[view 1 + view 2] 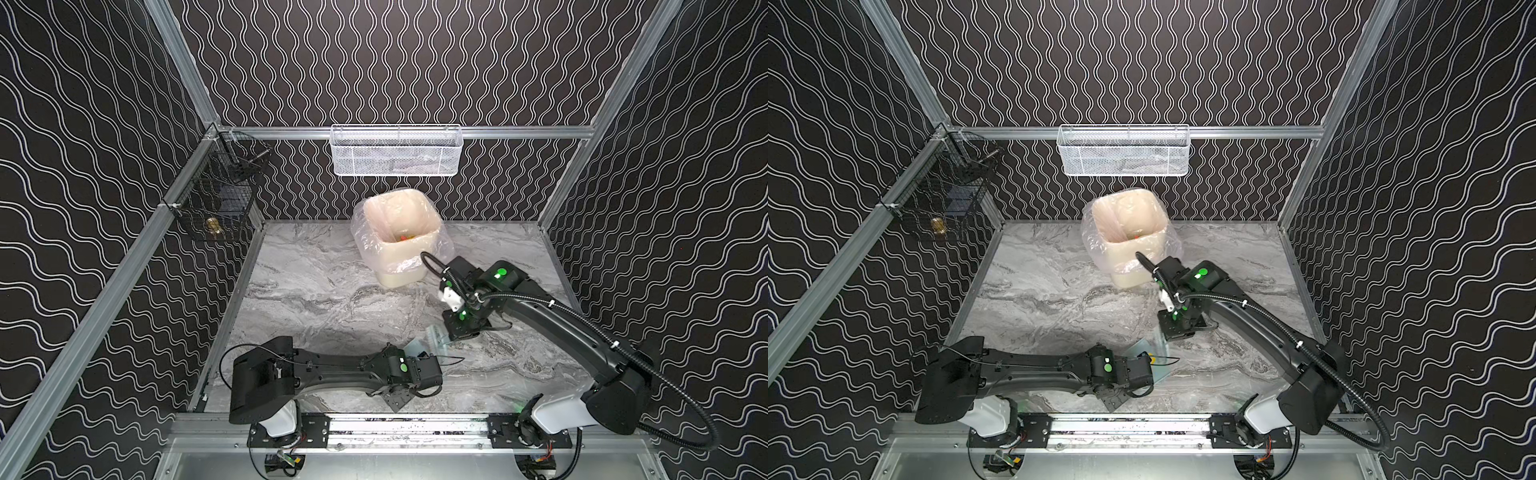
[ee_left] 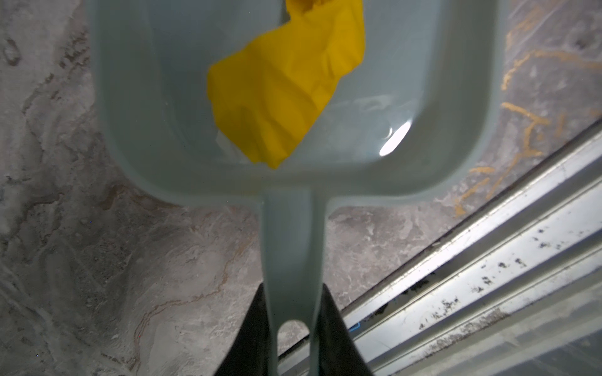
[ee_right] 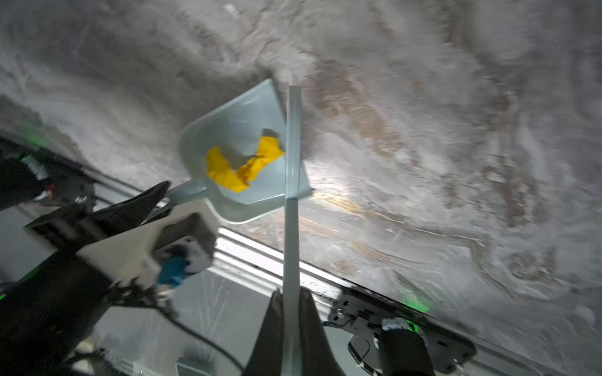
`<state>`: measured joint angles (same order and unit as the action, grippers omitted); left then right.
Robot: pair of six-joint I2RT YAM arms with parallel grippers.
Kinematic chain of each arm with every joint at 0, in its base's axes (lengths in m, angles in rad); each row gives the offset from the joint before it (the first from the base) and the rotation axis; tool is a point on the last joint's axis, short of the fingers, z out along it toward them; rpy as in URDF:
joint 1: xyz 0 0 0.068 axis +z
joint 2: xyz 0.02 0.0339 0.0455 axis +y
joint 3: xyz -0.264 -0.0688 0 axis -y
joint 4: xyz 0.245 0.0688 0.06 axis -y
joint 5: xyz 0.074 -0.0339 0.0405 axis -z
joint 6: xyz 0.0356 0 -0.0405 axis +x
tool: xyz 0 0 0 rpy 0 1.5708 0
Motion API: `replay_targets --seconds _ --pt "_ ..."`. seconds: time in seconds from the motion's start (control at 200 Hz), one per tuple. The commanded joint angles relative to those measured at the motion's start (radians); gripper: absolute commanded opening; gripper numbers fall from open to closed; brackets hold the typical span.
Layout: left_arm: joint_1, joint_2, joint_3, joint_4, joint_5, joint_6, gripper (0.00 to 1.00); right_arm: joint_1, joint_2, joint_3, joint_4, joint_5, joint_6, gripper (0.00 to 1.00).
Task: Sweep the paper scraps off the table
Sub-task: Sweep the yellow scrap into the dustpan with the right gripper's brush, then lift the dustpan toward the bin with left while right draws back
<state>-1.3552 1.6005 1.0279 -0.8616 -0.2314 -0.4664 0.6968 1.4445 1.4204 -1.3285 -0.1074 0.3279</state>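
My left gripper (image 2: 293, 288) is shut on the handle of a pale blue dustpan (image 2: 456, 97), which sits low over the marble table (image 1: 311, 299) near its front edge. One crumpled yellow paper scrap (image 2: 286, 91) lies in the pan, also seen from the right wrist as the same scrap (image 3: 241, 169). My right gripper (image 3: 291, 293) is shut on the pale blue brush (image 3: 291, 162), whose head stands across the open mouth of the dustpan (image 3: 234, 130). In both top views the dustpan (image 1: 413, 347) and brush (image 1: 436, 338) are mostly hidden under the wrists.
A cream bin (image 1: 428, 232) with a clear plastic liner stands at the back centre, holding coloured scraps (image 1: 405, 237). A white mesh basket (image 1: 395, 151) hangs on the back wall and a black wire basket (image 1: 216, 195) at the left. An aluminium rail (image 1: 407, 428) edges the front.
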Motion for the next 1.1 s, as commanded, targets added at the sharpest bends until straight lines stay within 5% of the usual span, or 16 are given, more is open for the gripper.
replay_targets --seconds 0.0,0.265,0.601,1.091 --pt "-0.001 -0.032 0.003 0.001 -0.052 -0.021 0.0 -0.068 -0.037 0.04 -0.039 0.034 -0.036 0.0" --pt "0.002 -0.122 0.068 -0.096 -0.131 -0.041 0.0 -0.212 -0.076 0.103 -0.022 0.012 -0.074 0.0" --pt "0.099 -0.238 0.347 -0.414 -0.157 -0.076 0.0 -0.352 -0.143 0.038 0.029 -0.104 -0.093 0.0" --pt "0.604 -0.158 0.798 -0.588 0.075 0.273 0.0 -0.441 -0.152 0.025 0.042 -0.179 -0.145 0.0"
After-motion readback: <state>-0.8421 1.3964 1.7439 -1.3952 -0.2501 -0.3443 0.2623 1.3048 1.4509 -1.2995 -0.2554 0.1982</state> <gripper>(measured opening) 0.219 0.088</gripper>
